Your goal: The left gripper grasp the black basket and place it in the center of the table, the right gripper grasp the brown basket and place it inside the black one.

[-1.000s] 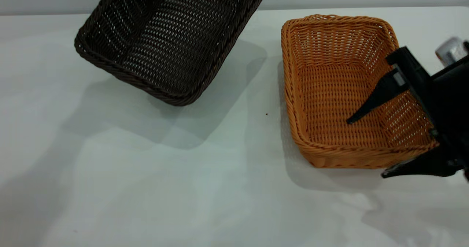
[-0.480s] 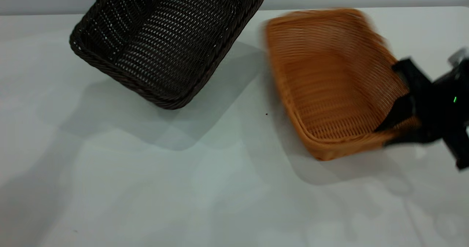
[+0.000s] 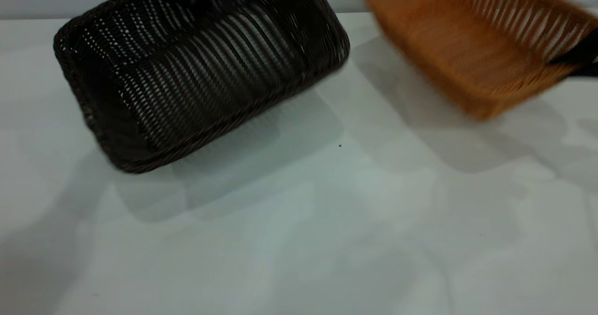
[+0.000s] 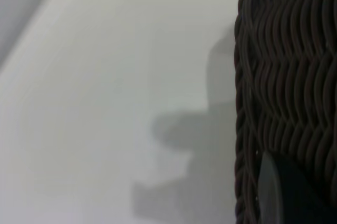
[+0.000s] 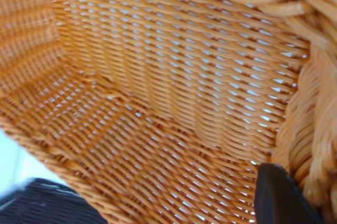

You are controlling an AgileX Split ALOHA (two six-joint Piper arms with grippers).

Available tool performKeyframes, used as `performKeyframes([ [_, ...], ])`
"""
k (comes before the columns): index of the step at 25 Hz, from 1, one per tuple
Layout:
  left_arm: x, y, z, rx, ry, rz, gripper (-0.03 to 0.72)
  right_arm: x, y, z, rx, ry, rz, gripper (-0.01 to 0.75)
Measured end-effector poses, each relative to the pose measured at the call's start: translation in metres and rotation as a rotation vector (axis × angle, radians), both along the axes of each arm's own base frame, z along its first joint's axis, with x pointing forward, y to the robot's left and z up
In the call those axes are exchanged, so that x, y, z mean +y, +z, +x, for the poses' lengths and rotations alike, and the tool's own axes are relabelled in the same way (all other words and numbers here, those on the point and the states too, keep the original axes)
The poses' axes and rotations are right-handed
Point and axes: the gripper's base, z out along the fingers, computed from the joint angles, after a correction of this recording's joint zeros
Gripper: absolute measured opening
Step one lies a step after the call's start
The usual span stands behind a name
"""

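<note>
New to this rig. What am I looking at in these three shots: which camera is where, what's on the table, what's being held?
This is a table with two robot arms, each ending in a pincer with a camera on its wrist. The wide shot comes from an outside camera facing the arms. It shows a pale table and two woven baskets, both lifted and tilted, with their shadows on the surface below. The black basket is at the left, the brown basket at the upper right. The right pincer grips the brown basket's rim at the picture's edge. The left pincer is mostly out of that shot. The left wrist view shows the black basket's wall close up, with a dark finger against it. The right wrist view looks into the brown basket, one finger at its rim.
</note>
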Motion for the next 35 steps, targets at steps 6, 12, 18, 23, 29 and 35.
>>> performKeyframes([
  [6, -0.038, -0.001, -0.024, 0.011, -0.366, 0.022, 0.085, -0.022, 0.020, 0.008, -0.096, 0.142, 0.008, 0.069],
  [12, -0.092, -0.015, -0.049, 0.020, -0.512, 0.034, 0.085, -0.031, 0.024, 0.009, -0.107, 0.159, -0.018, 0.069],
  [18, -0.123, -0.031, -0.066, 0.023, -0.582, 0.051, 0.085, -0.030, 0.025, 0.009, -0.116, 0.178, -0.007, 0.069],
  [23, -0.124, -0.031, -0.066, 0.023, -0.556, 0.045, 0.121, -0.029, 0.026, 0.009, -0.122, 0.186, 0.003, 0.069],
  [29, -0.125, -0.031, -0.065, 0.024, -0.526, 0.035, 0.377, -0.029, 0.026, 0.009, -0.146, 0.218, -0.023, 0.069],
  [35, -0.124, -0.006, -0.058, -0.043, -0.439, 0.005, 0.557, -0.027, 0.029, 0.010, -0.221, 0.285, -0.050, 0.069],
])
